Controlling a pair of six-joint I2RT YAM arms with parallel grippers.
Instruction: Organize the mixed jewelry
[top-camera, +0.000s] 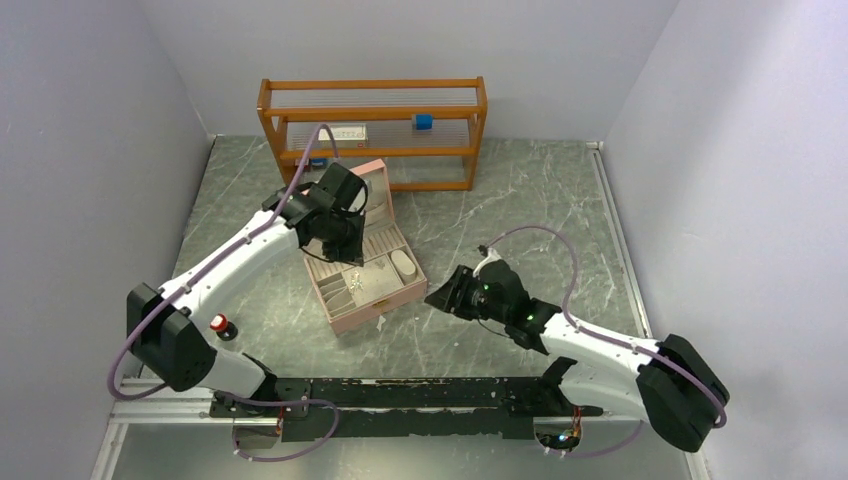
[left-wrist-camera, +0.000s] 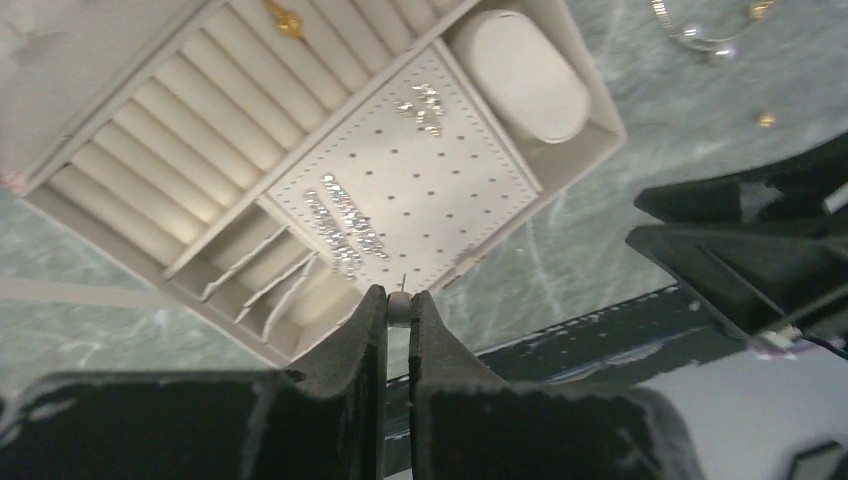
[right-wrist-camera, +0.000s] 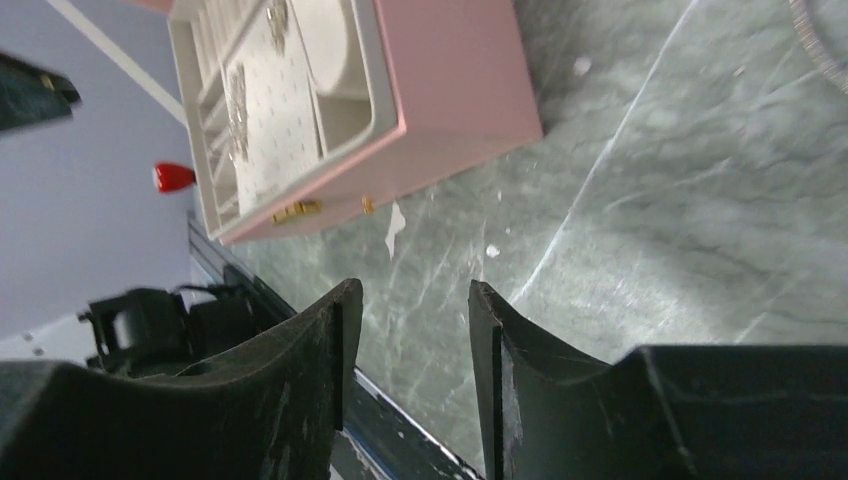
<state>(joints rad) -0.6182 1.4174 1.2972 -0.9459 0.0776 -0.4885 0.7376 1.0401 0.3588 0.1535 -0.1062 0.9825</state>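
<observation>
Pearl earring (left-wrist-camera: 399, 306) sat pinched in the left gripper (left-wrist-camera: 398, 298), jaws nearly closed, post aimed at the perforated panel (left-wrist-camera: 440, 190) directly below; the right gripper (right-wrist-camera: 405, 300) gaped empty, off right.

High rear overview, two close wrist views, jewelry box (top-camera: 380, 305) common to all.

Our white left arm (top-camera: 240, 255) reaches forward, and its black left gripper (left-wrist-camera: 398, 312) points down with the fingers pinched on a small pale round stud (left-wrist-camera: 399, 305). Our white right arm (top-camera: 600, 350) stretches low leftward, the black right gripper (right-wrist-camera: 405, 300) standing with jaws parted.
</observation>
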